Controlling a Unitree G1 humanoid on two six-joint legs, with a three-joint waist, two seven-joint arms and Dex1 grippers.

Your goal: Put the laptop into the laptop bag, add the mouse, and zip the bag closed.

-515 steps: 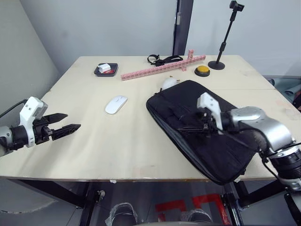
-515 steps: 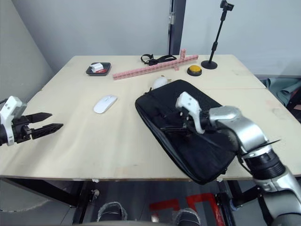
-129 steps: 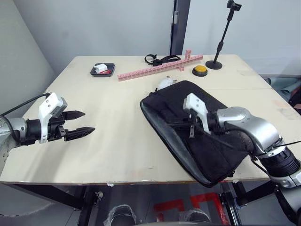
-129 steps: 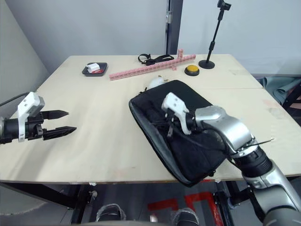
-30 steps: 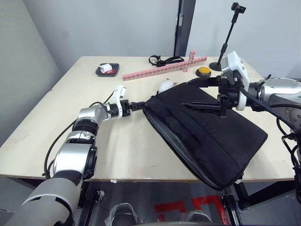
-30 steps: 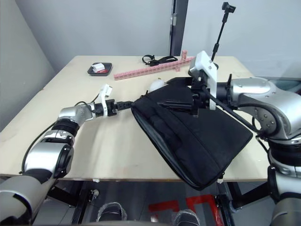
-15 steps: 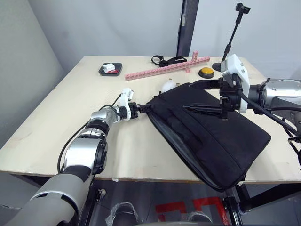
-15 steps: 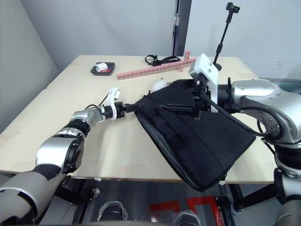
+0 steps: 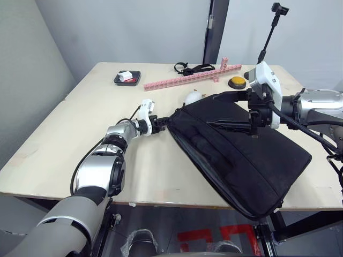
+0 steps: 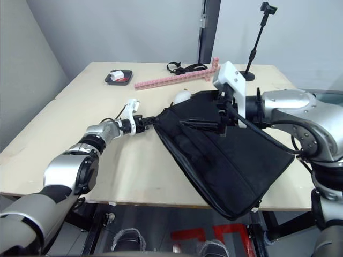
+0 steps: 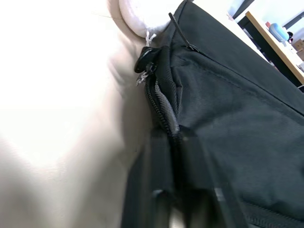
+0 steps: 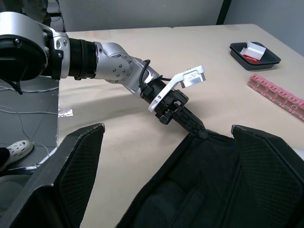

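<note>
One laptop bag (image 9: 241,155) was seen | left gripper (image 12: 192,124) was closed on its left corner | right gripper (image 9: 228,110) was held wide open above, empty.

Only your left gripper on the bag.
Your left gripper (image 10: 149,121) pinches the big black fabric laptop bag's (image 10: 236,160) corner; your right gripper (image 10: 199,111) spread above.

Head eyes overlook the table (image 9: 64,144); wrists view the laptop bag (image 11: 228,95) closely.
</note>
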